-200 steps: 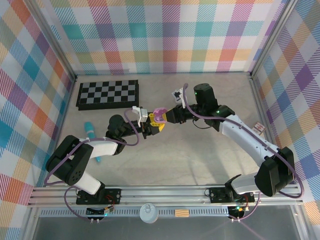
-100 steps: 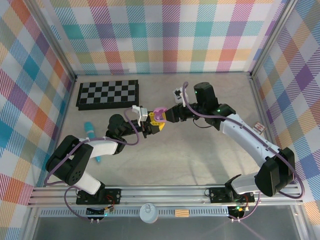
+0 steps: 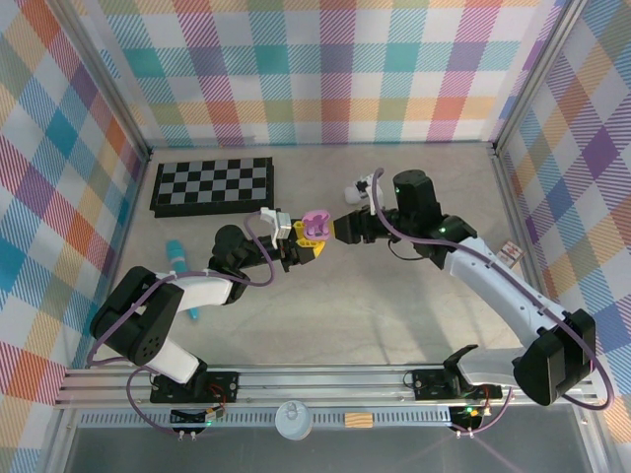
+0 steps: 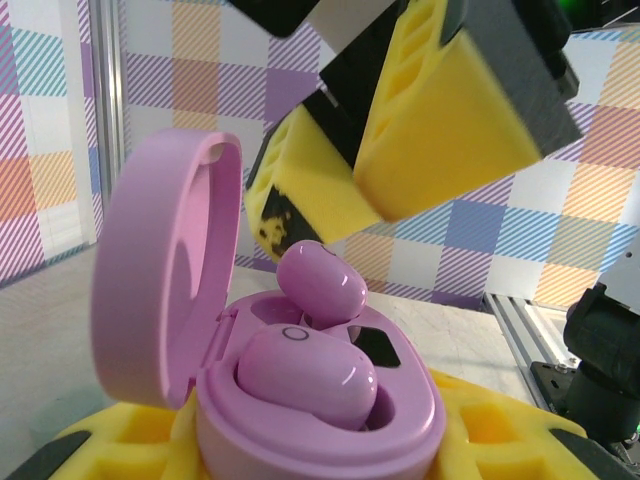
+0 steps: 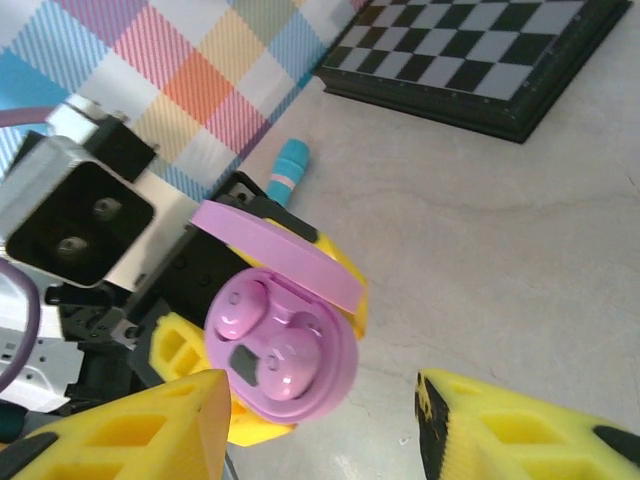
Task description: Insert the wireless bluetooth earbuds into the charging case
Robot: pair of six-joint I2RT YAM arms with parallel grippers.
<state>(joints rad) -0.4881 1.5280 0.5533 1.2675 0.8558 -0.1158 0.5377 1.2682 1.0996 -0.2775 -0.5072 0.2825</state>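
My left gripper (image 3: pixel 308 246) is shut on the purple charging case (image 3: pixel 315 229), whose lid (image 4: pixel 165 270) stands open. Two purple earbuds are in the case. The near earbud (image 4: pixel 305 375) lies low in its socket. The far earbud (image 4: pixel 320 285) sits higher and tilted. My right gripper (image 3: pixel 343 229) hovers just right of the case, open, with nothing between its yellow fingers (image 5: pixel 130 430). In the right wrist view the case (image 5: pixel 330 375) shows both buds (image 5: pixel 240 305) from above. My left gripper's yellow pads (image 4: pixel 520 445) flank the case base.
A folded chessboard (image 3: pixel 213 183) lies at the back left. A teal cylinder (image 3: pixel 178 258) lies on the table under my left forearm. A small pale item (image 3: pixel 510 251) sits near the right wall. Bare table lies in front of both grippers.
My right gripper has opened and pulled back to the right, away from the case. The second earbud stays in the case. The left gripper has kept still.
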